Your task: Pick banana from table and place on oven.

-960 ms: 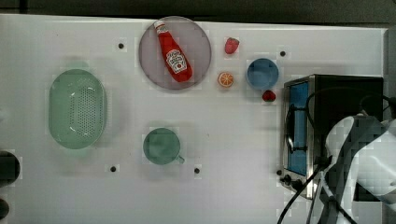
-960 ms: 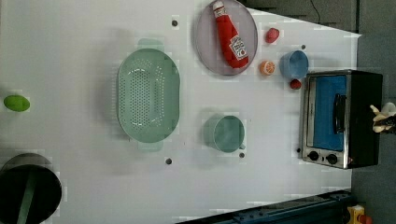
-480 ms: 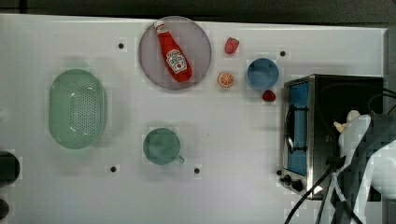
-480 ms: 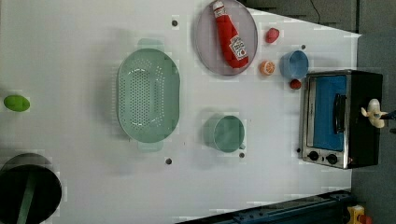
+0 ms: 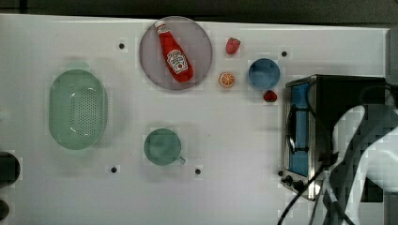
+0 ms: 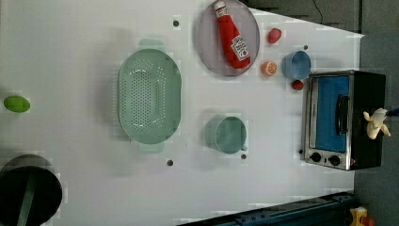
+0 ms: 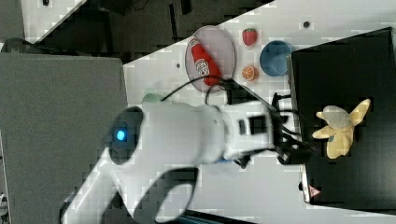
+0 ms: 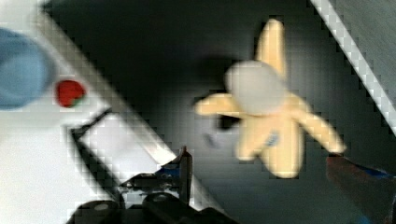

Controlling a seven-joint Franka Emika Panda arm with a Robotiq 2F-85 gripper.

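The hand (image 8: 261, 172) has let go, fingers wide apart; banana (image 8: 266, 116) lies free on oven (image 7: 345, 60).

You were working in a robot lab staged as a kitchen: a white worktop (image 5: 234, 140) drilled with small dark mounting holes carried a toaster oven (image 5: 324, 136), a colander (image 5: 77, 108) and toy food, with grey partition panels (image 7: 60, 98) beside the arm.

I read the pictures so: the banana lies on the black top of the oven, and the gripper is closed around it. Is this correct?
Not quite. The banana does lie on the black top of the oven, but the gripper is not closed around it: the wrist view shows the fingers spread wide, with the banana lying free between and beyond them. The right view also shows it apart from the gripper.
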